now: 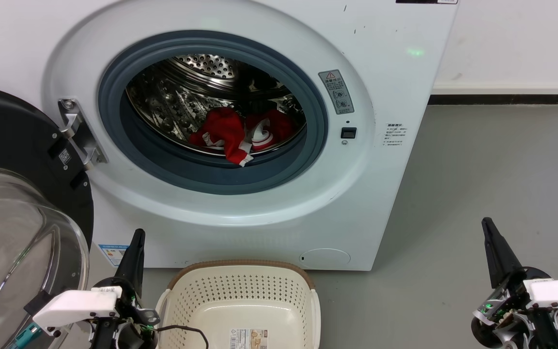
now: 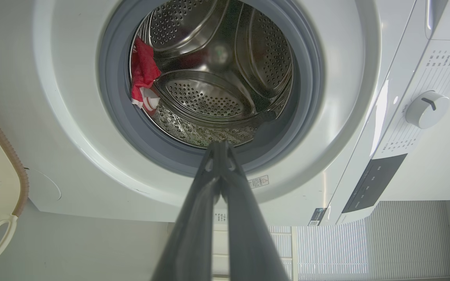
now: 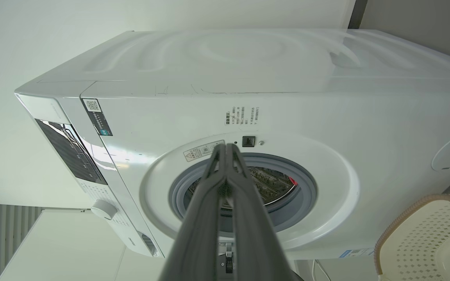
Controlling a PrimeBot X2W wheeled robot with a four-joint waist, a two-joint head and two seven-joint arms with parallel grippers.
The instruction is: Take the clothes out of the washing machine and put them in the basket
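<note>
both arms are low in front of the washing machine (image 1: 259, 213). the left gripper (image 1: 137, 237) and the right gripper (image 1: 488, 230) each have the two dark fingers pressed together, holding nothing. the clothes (image 1: 240, 133) lie at the bottom of the steel drum (image 1: 201, 68), red with white trim, and one corner hangs over the grey rubber ring (image 1: 211, 179). the basket (image 1: 240, 300) stands on the floor directly under the opening, with no garment in it. i judge that the step in hand is the first reach. i would spread the fingers before they enter the drum, go in over the ring and not along it, and pinch the hanging corner, because it is the nearest loose fabric. the left arm must keep away from the open door (image 1: 12, 145) beside it. about writing: a grey warning sticker (image 1: 336, 91) shows a triangle sign, and the small text sticker (image 1: 394, 134) and the barcode label (image 1: 249, 339) in the basket are too small for me to read.
</note>
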